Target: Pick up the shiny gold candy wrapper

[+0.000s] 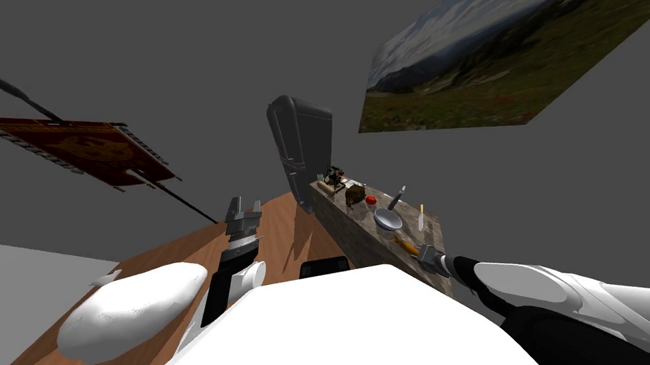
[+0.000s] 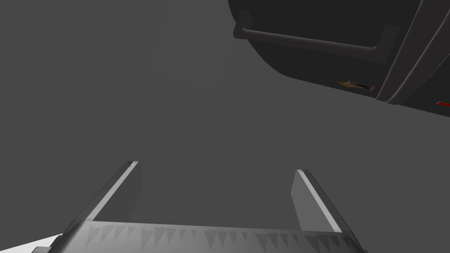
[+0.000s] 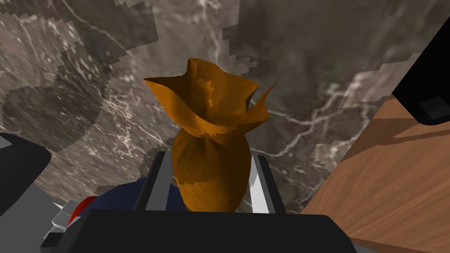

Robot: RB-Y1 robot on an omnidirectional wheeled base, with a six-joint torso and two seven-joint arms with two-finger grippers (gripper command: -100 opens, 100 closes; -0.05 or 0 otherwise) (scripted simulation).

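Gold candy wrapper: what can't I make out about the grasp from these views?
- Right wrist view: the candy wrapper sits between the right gripper fingers. The gripper's dark body hides its lower end.
- Same view: I cannot tell whether it rests on the marble counter or is lifted.
- Head view: the wrapper is too small to judge contact.
- Head view: the clutter at the counter's far end is too small to name.

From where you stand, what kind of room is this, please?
Probably a kitchen. A dark refrigerator stands by a stone-patterned counter, which carries a frying pan and a small red fruit. My right hand grips the orange-gold candy wrapper at that counter.
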